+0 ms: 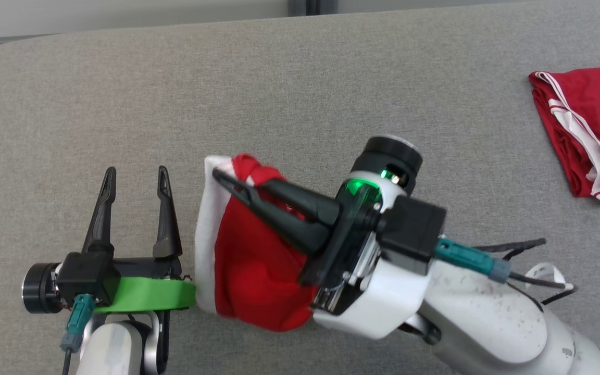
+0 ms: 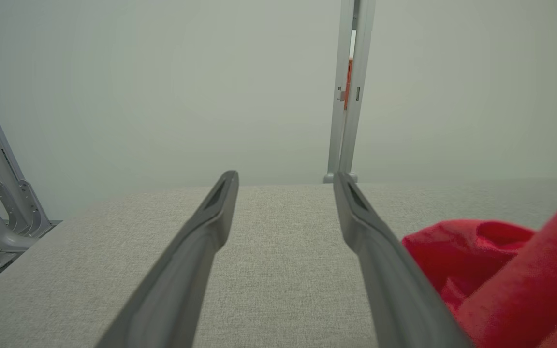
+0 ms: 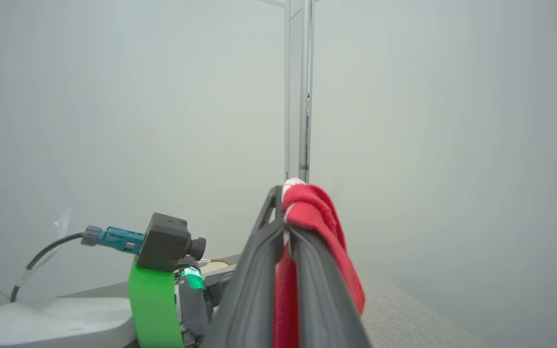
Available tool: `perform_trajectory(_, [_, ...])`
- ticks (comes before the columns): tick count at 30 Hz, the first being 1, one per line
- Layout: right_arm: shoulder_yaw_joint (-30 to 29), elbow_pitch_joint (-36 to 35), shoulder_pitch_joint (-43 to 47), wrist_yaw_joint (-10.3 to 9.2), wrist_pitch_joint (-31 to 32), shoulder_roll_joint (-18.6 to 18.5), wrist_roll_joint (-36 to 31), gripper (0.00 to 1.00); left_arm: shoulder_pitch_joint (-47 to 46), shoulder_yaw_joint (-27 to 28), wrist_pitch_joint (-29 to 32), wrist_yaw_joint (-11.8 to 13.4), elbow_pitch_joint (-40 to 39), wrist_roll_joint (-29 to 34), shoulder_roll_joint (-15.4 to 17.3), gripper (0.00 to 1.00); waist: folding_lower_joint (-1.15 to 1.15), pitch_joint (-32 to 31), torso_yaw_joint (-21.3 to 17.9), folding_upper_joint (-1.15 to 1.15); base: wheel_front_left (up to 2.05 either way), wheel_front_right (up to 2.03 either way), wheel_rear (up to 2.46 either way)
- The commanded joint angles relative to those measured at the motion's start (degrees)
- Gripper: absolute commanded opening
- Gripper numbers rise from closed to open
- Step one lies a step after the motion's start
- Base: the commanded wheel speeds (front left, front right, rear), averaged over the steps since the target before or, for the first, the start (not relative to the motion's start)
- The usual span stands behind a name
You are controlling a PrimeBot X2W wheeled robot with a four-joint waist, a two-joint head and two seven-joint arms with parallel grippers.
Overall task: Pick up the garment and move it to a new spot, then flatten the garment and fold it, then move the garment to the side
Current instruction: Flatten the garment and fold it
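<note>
right gripper (image 1: 221, 178) first: its two dark fingers are pressed together, pinching the top of a red garment (image 1: 248, 260) with a fold of cloth bunched over the tips. one more tool to count, so two in all: the left gripper (image 1: 136, 174), with its two fingers spread wide and nothing between them.

poses now. the right forearm comes in from the lower right of the head view, fingers aimed up and to the left. the left arm rises from the bottom edge, fingers pointing straight away from the robot, level above the grey table (image 1: 300, 94).

two red garments on show. the pinched one hangs from the right fingertips just beside the left gripper, its long axis running near to far in the head view, a white band down the side facing the left gripper; whether its low end touches the table, cannot tell. the second red garment (image 1: 591, 130), white-striped, lies folded at the table's far right, well apart.
</note>
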Motion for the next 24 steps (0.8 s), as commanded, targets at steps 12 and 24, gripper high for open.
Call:
perform_trajectory(12, [-22.8,10.4,15.0,-0.07,-0.9,-4.0,3.7,0.0,-1.2,-0.5,-0.2,-1.3,0.5,1.4,-0.7,1.0,-0.01,2.4,-1.4,0.0,0.0,0.0,0.0])
perform_trajectory(24, [-36.3,27.0,24.8,-0.07,-3.5,-3.9,8.1,0.3,-2.0,-0.1,-0.2,-1.8,1.5,2.1,-0.5,1.0,-0.01,3.7,-2.9,0.0,0.0,0.0,0.0])
